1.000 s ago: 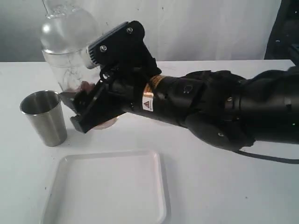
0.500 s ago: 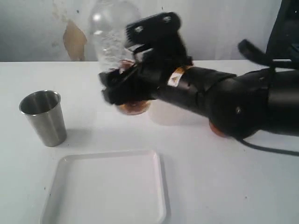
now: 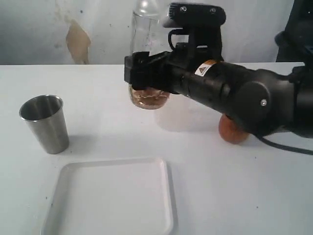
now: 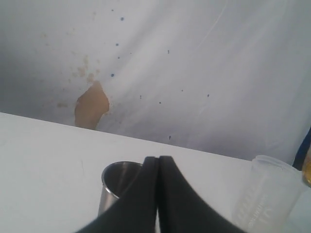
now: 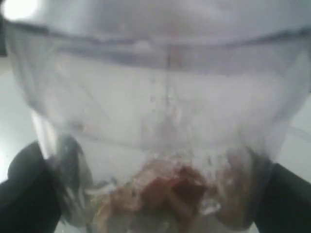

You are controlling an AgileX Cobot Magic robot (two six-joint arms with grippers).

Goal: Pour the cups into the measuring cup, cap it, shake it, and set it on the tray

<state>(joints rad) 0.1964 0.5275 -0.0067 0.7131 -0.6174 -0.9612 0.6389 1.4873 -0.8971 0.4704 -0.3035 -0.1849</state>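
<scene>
My right gripper (image 3: 145, 73) is shut on the clear measuring cup (image 3: 148, 98) and holds it upright over the table's back middle. Brown and reddish bits lie in its rounded base. In the right wrist view the measuring cup (image 5: 160, 121) fills the picture, with a dark finger on each side of my right gripper (image 5: 155, 199). The steel tumbler (image 3: 45, 122) stands upright on the left. The wooden cup (image 3: 231, 131) peeks out from under the right arm. The white tray (image 3: 112, 196) lies at the front. My left gripper (image 4: 158, 161) is shut and empty, near the steel tumbler (image 4: 112, 187).
A cloudy translucent container (image 4: 269, 194) stands on the white table (image 3: 195, 186) to one side in the left wrist view. The bulky right arm (image 3: 244, 93) spans the table's back right. A pale wall with a brown stain (image 3: 78, 41) closes off the back.
The right arm has swung the measuring cup away from the steel tumbler toward the middle, bringing it from tilted to upright. The wooden cup has come into view under the arm.
</scene>
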